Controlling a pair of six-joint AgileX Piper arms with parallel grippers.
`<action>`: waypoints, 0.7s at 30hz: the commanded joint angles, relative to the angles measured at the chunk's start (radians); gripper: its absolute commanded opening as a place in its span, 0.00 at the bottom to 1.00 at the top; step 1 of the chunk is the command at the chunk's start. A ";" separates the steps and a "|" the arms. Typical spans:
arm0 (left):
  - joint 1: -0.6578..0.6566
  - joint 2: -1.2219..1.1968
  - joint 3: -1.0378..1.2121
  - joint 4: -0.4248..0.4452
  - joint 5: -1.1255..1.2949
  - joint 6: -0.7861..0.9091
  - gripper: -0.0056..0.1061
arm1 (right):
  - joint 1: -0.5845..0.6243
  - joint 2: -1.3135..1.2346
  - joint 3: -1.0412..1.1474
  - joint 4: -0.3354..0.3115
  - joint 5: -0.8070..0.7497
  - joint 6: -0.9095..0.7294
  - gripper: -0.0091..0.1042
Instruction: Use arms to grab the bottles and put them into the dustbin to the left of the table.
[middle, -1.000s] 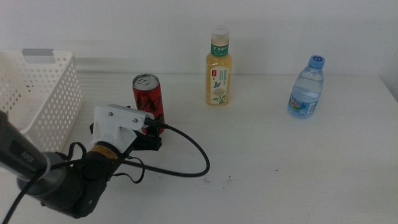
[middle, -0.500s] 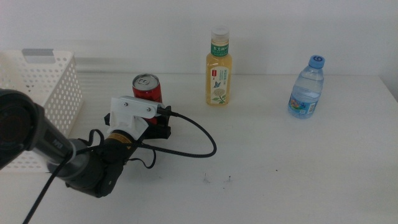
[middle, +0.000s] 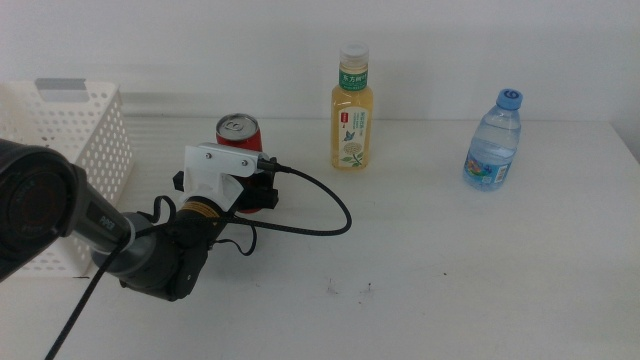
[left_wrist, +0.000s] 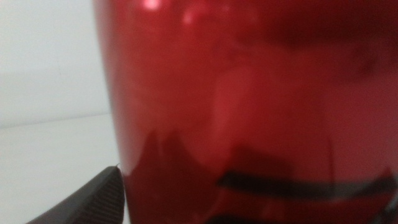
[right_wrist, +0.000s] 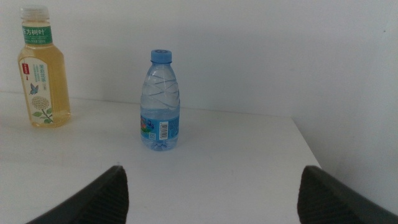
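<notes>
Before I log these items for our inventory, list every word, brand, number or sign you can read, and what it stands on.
Only one name can be read.
Yellow tea bottle: green-white label with small print and a red patch, 东方树叶 on the green neck band.
Water bottle: blue label with a barcode, print blurred.
Red can, at the left gripper: dark markings only, no legible text.
White basket: no text seen.

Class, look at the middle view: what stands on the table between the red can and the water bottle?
The yellow tea bottle stands upright between the red can and water bottle, set slightly farther back, in the middle view.

Middle view looks forward and down over the table (middle: 480, 280). Left wrist camera's pressed up against the red can (left_wrist: 261, 112). Right wrist sits back, sharing both bottles with middle.
</notes>
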 joint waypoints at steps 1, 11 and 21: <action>0.003 0.005 -0.008 -0.012 0.007 -0.002 0.88 | -0.004 -0.004 0.004 0.000 -0.009 -0.002 0.79; 0.003 -0.037 0.015 -0.005 -0.001 0.057 0.54 | -0.004 -0.004 0.004 0.000 -0.009 0.001 0.79; 0.001 -0.260 0.190 -0.071 0.019 0.057 0.28 | -0.004 -0.004 0.004 0.000 -0.009 0.001 0.79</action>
